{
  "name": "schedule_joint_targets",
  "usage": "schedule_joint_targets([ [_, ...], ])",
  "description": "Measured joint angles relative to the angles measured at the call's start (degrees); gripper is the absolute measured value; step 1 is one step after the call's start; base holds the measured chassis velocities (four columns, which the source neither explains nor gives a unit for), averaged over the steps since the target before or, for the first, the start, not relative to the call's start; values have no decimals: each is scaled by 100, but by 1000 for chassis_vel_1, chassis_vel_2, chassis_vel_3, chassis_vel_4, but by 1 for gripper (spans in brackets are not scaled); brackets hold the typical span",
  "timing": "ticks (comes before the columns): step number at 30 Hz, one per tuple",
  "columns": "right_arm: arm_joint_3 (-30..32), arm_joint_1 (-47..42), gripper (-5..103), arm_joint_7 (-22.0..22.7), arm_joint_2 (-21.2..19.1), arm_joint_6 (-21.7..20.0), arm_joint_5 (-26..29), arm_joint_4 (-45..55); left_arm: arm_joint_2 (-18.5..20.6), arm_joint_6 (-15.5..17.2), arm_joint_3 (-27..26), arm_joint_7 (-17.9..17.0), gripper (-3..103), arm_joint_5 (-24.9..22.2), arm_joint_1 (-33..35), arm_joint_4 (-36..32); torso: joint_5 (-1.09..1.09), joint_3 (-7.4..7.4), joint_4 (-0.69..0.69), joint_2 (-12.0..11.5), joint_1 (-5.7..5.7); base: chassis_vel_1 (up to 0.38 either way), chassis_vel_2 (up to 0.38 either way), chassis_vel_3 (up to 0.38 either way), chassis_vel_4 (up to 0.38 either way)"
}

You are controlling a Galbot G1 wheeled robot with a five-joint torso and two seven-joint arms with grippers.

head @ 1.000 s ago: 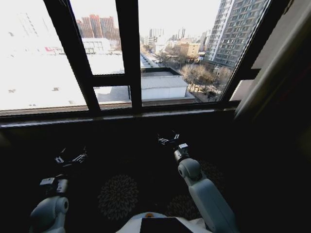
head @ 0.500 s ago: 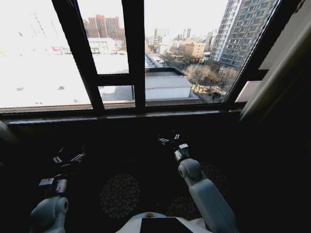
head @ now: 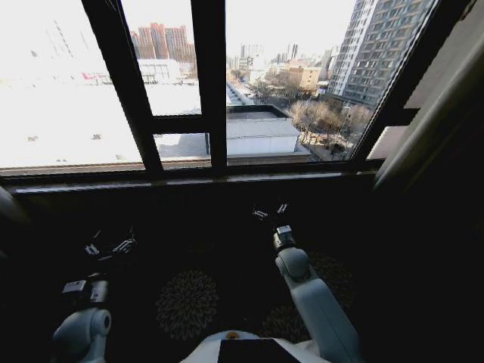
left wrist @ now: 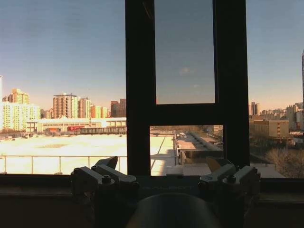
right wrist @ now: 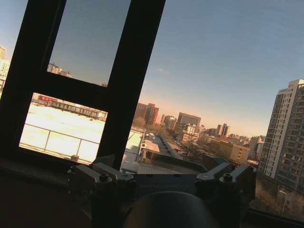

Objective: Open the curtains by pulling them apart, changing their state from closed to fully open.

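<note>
Right gripper [head: 271,211] is hanging low before the middle of the window, below the sill [head: 189,180]. Its jaws are standing wide apart with nothing between them, as its own wrist view is showing too. We are holding the left gripper [head: 108,246] lower and off toward the sill's left end, also spread wide and empty.

The largest thing before us is the glass. It is lying bare from the frame's left post to its right one, with the dark window frame [head: 209,76] crossing it and daylight coming straight through. We are reading that as the middle of the window already being uncovered.

What we are taking for the curtains [head: 446,113] is a pale, shaded band at the window's far right edge. Its long axis is running tall, from the top right corner down toward the sill's right end. We cannot tell whether it is gathered cloth or partly wall.

That band is lying up and to the right of both grippers, well apart from each. Our right arm is the nearer one. Any further pull, we are judging, would be going outward along the sill toward that right end.
</note>
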Motion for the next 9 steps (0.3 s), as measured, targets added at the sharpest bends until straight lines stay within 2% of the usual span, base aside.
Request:
schedule_joint_targets([
  [4,-9,-99,100,-330,-105,-91,368,146,1,44,-13,18,100,-15,78,-103,0,0,0,0,0,0,0,0,0],
  [5,-27,-130,100,-457,-162,-242,620,247,23,56,-32,61,100,-15,131,-128,0,0,0,0,0,0,0,0,0],
  [9,-56,-136,100,-524,-211,-520,1057,377,56,132,-101,115,100,9,217,-176,0,0,1,0,0,0,0,0,0],
])
